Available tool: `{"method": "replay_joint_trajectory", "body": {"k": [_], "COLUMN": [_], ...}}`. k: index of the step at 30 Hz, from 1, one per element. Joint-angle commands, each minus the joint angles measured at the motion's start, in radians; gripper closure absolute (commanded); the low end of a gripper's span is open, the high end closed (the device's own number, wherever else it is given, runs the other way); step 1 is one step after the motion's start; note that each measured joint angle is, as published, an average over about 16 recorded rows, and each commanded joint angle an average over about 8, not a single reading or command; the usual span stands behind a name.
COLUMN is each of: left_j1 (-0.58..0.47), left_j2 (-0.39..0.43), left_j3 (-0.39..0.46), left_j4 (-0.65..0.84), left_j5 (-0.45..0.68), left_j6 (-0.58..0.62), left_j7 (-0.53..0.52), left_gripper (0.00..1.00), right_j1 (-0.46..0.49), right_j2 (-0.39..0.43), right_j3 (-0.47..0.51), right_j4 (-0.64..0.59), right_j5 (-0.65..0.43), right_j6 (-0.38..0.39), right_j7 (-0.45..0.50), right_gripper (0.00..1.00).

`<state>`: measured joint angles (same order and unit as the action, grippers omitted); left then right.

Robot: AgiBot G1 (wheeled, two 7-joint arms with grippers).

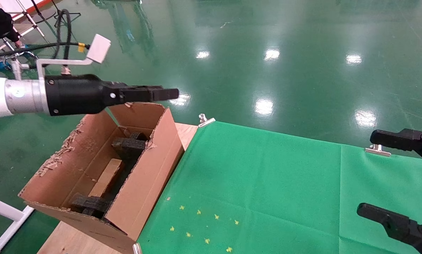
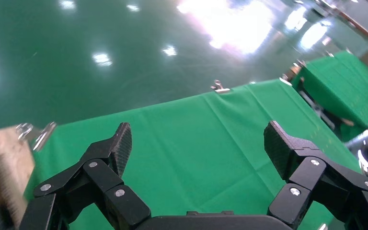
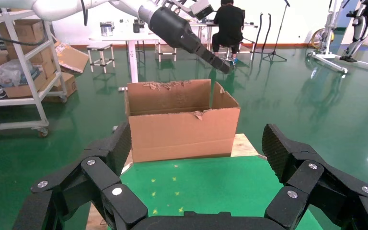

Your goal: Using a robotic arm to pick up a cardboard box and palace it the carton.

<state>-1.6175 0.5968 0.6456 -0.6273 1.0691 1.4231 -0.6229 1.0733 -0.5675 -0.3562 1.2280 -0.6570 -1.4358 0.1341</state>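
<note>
I start with the carton [image 1: 140,183], which stands at the left end of the table, flaps up, edges ragged, black foam blocks [image 1: 128,146] inside. Beside it the green cloth [image 1: 267,183] covers the rest of the table.

The left gripper [image 1: 168,94] on the robotic arm [image 1: 38,95] hovers above the carton's far flap, pointing out over the floor. In its own wrist view the fingers [image 2: 120,143] stand wide apart with nothing between them. My right gripper [image 1: 380,176] waits at the right edge of the cloth, also spread and empty.

The cardboard box [image 1: 106,177] lies down inside the carton, a slim brown slab wedged between the foam blocks, so I judge the placing is essentially done.

If I had to lift it again, I would expect it to be light and fairly stiff, though thin cardboard dents under a hard squeeze. From here I cannot make out the finish of its faces. I would take it across the narrow width near the middle of its length, coming straight down between the foam, with modest closing force.
</note>
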Motion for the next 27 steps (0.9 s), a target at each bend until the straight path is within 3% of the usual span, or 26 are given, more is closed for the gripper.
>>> {"method": "replay_joint_trajectory", "body": {"k": [1,27], "left_j1": [0.028,0.39], "left_j2": [0.001,0.01], "left_j3": [-0.019,-0.263], "left_j4": [-0.034,-0.472], "left_j5": [-0.017,-0.243], "left_j6": [0.004,0.052], "left_j7": [0.022,0.313], "left_gripper": [0.0,0.0], "right_j1": [0.0,0.0], "right_j2": [0.0,0.0], "right_j3": [0.0,0.0], "right_j4": [0.0,0.0], "right_j5": [0.0,0.0], "right_j6": [0.0,0.0], "right_j7": [0.0,0.0], "right_gripper": [0.0,0.0]}}
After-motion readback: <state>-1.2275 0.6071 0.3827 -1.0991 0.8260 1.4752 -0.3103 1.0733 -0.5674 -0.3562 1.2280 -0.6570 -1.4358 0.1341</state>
